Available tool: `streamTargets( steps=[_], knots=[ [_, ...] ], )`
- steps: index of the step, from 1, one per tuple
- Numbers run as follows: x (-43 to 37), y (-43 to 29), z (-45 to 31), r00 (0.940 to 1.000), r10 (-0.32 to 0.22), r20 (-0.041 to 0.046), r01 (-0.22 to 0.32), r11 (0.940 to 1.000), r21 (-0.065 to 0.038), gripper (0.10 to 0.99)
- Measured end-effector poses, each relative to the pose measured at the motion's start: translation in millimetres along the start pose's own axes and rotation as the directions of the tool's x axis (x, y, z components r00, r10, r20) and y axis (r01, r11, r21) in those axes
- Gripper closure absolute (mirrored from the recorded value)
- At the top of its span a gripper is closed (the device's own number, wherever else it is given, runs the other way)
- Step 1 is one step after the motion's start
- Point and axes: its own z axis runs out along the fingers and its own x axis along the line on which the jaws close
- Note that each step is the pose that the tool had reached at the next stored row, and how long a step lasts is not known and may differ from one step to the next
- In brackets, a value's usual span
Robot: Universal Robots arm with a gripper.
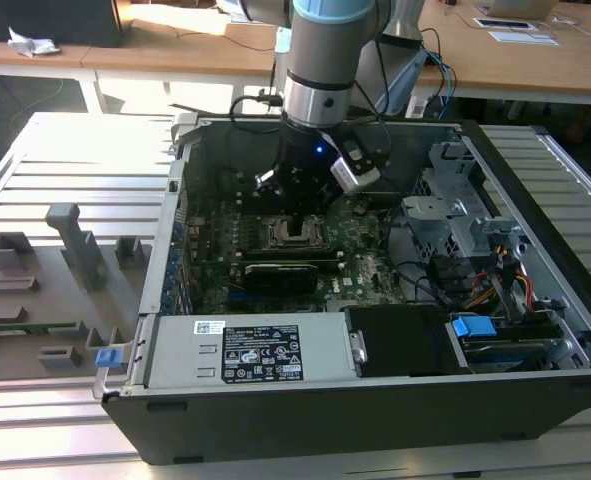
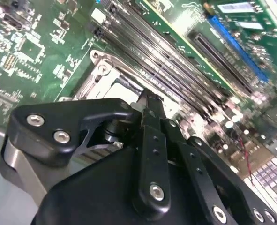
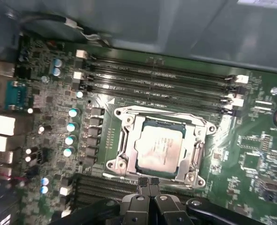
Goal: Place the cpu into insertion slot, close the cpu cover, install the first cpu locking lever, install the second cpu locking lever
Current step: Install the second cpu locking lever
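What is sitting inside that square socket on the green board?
The cpu, silver top up, sits in the insertion slot, framed by the cpu cover. Whatever is beneath the chip is covered.

Slatted metal table (image 1: pixel 65 160) bearing open computer case (image 1: pixel 375 400) and grey fixture tray (image 1: pixel 35 300) beside it.

The cpu (image 3: pixel 158 149), silver top up, sits flat in the insertion slot (image 3: pixel 124 140) just past the fingers' tips, with the cpu cover (image 3: pixel 198 151) closed down around it.
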Motion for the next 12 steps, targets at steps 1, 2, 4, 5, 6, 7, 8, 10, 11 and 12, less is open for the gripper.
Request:
streamTargets(
  steps=[1,2,4,5,6,7,8,10,11,12],
  knots=[
    [0.4,-0.3,-4.8,1.0,0.0,0.0,0.0,1.0,0.0,0.98],
    [1.2,-1.1,-15.9,1.0,0.0,0.0,0.0,1.0,0.0,0.98],
    [2.7,-2.5,-35.0,1.0,0.0,-0.0001,0.0,1.0,0.0,0.98],
    [3.2,-3.0,-41.3,1.0,0.0,-0.0001,0.0,1.0,0.0,0.98],
    [3.3,-3.1,-42.5,1.0,0.0,0.0001,0.0,1.0,0.0,0.98],
    [3.3,-3.0,-42.4,1.0,0.0,0.0002,0.0,1.0,0.0,0.98],
    [3.3,-3.1,-42.6,1.0,0.0,0.0001,0.0,1.0,0.0,0.98],
    [3.3,-3.1,-42.6,1.0,0.0,0.0001,0.0,1.0,-0.001,0.98],
    [3.3,-3.1,-42.6,1.0,0.0,0.0001,0.0,1.0,-0.001,0.98],
    [3.3,-3.1,-42.6,1.0,0.0,0.0001,0.0,1.0,-0.001,0.98]
  ],
)
